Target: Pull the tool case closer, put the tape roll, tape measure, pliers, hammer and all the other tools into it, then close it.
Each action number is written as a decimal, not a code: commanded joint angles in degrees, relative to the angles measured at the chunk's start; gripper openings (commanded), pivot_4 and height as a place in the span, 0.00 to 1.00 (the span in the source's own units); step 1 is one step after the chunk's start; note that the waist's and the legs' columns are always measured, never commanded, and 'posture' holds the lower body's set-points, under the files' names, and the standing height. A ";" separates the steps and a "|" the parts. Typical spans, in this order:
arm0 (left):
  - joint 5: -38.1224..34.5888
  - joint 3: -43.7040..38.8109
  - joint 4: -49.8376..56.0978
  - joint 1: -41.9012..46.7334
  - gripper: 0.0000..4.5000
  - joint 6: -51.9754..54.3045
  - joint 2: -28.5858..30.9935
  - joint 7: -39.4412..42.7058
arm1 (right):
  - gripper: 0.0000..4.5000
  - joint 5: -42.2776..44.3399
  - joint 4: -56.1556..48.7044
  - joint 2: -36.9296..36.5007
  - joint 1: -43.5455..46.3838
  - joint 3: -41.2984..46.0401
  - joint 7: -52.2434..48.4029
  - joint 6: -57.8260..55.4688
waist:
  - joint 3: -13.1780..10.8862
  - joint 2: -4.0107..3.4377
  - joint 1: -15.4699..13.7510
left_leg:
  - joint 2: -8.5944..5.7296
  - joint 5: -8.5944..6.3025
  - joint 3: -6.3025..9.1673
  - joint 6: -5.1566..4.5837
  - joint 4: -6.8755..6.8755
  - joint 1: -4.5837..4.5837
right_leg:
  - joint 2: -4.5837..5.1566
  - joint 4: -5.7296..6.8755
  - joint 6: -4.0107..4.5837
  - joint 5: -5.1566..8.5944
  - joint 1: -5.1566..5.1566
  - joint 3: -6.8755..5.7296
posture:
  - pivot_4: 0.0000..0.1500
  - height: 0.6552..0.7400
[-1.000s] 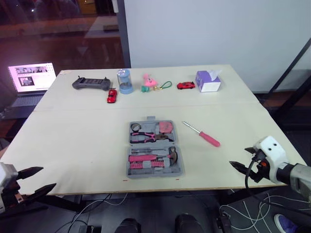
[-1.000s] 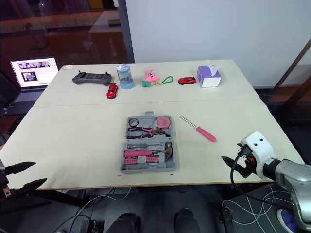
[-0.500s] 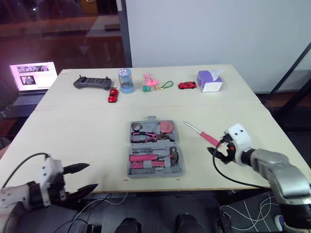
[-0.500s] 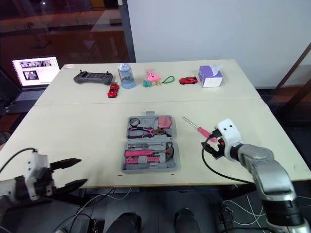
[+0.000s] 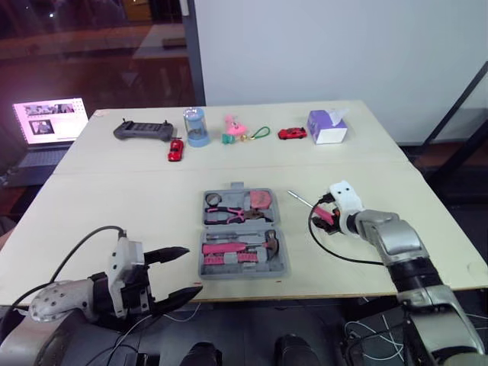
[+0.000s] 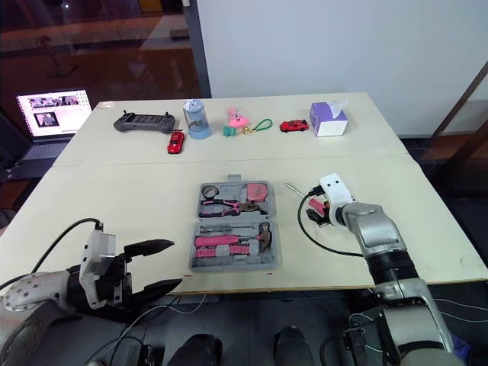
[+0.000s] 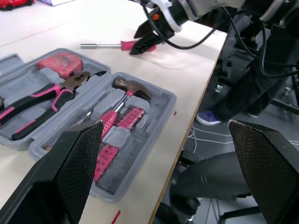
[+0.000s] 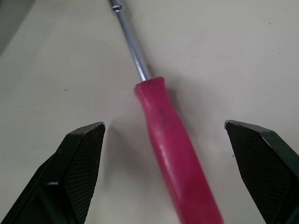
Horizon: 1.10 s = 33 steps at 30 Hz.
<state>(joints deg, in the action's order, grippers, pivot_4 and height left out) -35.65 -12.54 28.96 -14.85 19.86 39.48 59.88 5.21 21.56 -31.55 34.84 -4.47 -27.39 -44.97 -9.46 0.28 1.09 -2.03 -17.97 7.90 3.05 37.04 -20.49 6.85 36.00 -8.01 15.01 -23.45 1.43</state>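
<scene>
Pale bench (image 5: pixel 114 206): right hand (image 8: pixel 163 126) spread wide, pink screwdriver (image 8: pixel 180 168) between its fingers, untouched; left hand (image 5: pixel 193 270) wide, empty, open tool case (image 5: pixel 207 272) just ahead.

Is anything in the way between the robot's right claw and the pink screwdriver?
No, nothing visible is in the way. The right gripper is open and straddles the pink handle of the screwdriver, with just bare table around it.
</scene>
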 commanded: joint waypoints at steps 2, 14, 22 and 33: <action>-0.93 -0.64 2.71 -0.12 1.00 0.36 0.50 -1.31 | 0.97 -0.80 5.13 0.91 2.62 -0.43 -2.06 3.46 | 0.00 0.00 0.01 | 0.00 0.00 0.00 0.00 0.00 0.00 | 0.00 -0.01 0.00 0.00 0.00 0.00 | 1.00 1.00; -0.13 -1.12 1.32 -2.26 1.00 -1.54 0.16 -1.08 | 0.13 -1.93 11.46 3.54 5.24 -0.49 -3.20 6.39 | 0.01 0.00 0.53 | 0.00 0.00 0.00 0.01 0.01 0.05 | -0.01 0.01 0.00 0.00 0.04 0.01 | 1.00 1.00; -0.07 -1.07 -0.84 -2.14 1.00 -2.71 0.47 -0.12 | 0.13 0.89 -15.08 3.71 -3.36 5.69 1.21 -10.05 | -0.03 -0.07 0.05 | 0.00 0.00 0.03 0.01 -0.02 -0.03 | -0.01 -0.01 0.00 0.00 -0.02 0.00 | 1.00 1.00; 0.04 1.00 -4.63 1.79 1.00 -2.34 1.36 2.07 | 0.13 -1.44 -60.83 22.90 -25.24 11.99 20.00 -36.13 | -0.11 -0.23 -0.34 | -0.01 0.00 0.12 0.01 -0.04 -0.12 | -0.02 0.04 0.00 0.01 -0.14 -0.03 | 1.00 1.00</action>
<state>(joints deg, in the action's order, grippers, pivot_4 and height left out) -35.50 -11.55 24.09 -13.47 17.96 40.12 61.28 5.09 -35.68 -8.38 10.05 7.70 -9.50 -81.60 -9.58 0.05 0.75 -2.06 -17.96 8.01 3.07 37.02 -20.60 6.83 36.04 -8.01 15.02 -23.57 1.42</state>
